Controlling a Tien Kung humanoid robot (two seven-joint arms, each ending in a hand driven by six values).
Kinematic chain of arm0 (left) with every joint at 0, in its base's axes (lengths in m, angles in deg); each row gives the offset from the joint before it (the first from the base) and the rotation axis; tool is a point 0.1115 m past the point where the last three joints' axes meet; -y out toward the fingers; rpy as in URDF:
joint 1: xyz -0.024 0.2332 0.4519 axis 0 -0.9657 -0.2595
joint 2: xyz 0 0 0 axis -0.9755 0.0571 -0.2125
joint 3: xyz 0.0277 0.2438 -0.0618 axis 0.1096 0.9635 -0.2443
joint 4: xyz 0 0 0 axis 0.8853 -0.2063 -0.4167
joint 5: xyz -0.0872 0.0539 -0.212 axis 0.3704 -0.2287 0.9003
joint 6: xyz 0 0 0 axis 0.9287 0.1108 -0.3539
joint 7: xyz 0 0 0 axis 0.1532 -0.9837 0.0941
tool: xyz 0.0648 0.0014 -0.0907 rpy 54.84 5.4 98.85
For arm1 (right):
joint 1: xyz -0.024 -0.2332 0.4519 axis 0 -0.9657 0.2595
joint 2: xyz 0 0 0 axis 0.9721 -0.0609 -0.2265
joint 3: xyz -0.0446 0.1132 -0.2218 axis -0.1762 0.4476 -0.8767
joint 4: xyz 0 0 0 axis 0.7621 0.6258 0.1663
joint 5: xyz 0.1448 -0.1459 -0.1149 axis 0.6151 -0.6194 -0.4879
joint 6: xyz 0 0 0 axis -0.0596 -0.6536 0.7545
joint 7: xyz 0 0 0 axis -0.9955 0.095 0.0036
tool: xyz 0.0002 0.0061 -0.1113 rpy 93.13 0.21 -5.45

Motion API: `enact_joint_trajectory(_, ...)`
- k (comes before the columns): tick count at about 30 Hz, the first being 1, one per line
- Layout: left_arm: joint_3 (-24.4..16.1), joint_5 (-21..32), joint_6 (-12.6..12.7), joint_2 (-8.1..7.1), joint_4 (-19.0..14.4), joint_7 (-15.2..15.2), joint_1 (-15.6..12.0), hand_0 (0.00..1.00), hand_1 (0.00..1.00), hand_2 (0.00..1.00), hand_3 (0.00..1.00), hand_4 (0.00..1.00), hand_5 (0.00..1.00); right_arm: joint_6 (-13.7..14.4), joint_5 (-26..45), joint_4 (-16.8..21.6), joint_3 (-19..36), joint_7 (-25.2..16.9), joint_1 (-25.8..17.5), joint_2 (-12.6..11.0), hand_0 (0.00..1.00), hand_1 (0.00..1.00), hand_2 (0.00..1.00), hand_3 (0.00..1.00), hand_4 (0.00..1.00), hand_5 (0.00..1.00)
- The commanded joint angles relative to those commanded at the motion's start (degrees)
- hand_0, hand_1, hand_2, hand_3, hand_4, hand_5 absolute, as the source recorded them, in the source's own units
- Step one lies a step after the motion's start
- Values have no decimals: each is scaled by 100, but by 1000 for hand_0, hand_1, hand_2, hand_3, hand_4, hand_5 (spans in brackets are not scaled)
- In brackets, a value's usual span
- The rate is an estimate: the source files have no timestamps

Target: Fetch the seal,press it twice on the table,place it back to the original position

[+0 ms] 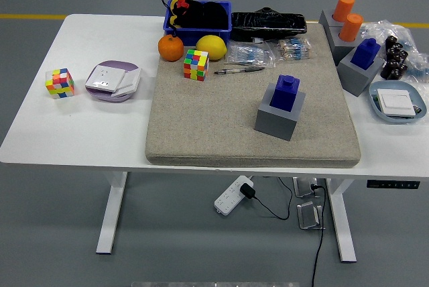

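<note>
A dark blue seal [287, 91] stands upright in a grey square holder [279, 114] on the right half of the beige felt mat [208, 119]. A second blue seal [366, 52] sits in another grey holder [358, 72] at the mat's right edge. Two orange seals [347, 17] stand in a grey holder at the far right back. Neither of my hands shows in the head view.
A colour cube [196, 64], an orange [170, 47], a lemon [211, 46], pens [238, 68] and a blue bin [198, 19] line the mat's back. Another cube [59, 83] and a purple dish [112, 81] sit left. A blue dish [397, 102] lies right.
</note>
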Motion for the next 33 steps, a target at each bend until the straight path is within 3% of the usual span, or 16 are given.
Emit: enact_joint_trajectory(33, 72, 20, -36, -43, -4, 1, -13, 718, 692, 684, 720, 632, 234, -82, 42, 5, -232, 58, 50, -48, 799, 682, 678, 627, 836, 157)
